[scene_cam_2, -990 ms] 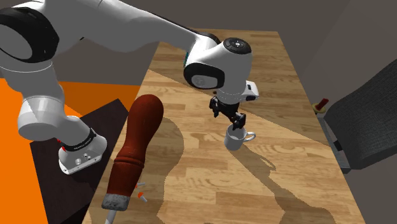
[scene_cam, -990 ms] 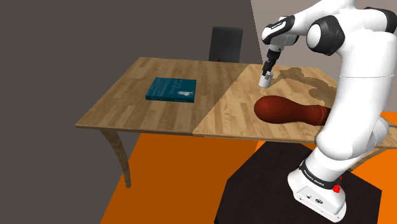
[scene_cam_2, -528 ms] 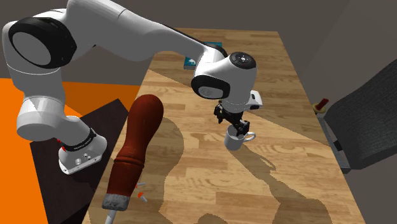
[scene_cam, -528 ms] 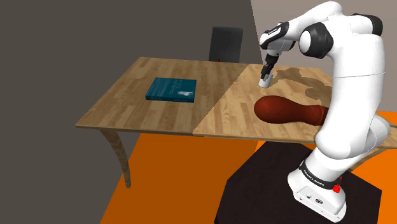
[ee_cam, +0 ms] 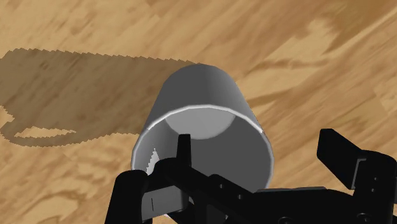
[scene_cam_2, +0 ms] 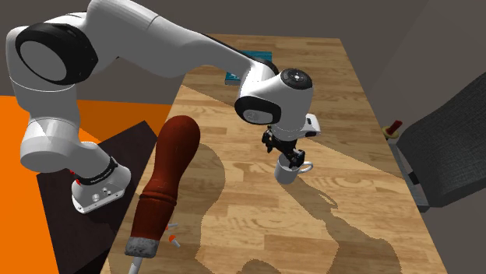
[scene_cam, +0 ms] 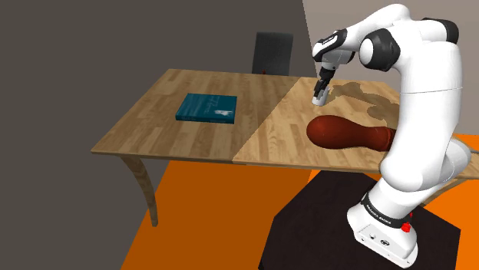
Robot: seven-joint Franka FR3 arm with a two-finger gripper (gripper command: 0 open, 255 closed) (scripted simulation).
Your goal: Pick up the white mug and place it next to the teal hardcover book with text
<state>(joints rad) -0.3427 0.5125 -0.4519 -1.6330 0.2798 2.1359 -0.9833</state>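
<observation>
While the open gripper point(ee_cam: 259, 139) straddles one wall of the white mug point(ee_cam: 203, 92), the teal book point(scene_cam: 207, 107) lies at its nine o'clock, shoulder view.

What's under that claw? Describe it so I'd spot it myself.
Find the wooden table, then the big dark-red club-shaped object lying on it. Beside that, under the black claw, sits a small white mug: the only open-topped thing, with a loop handle.
</observation>
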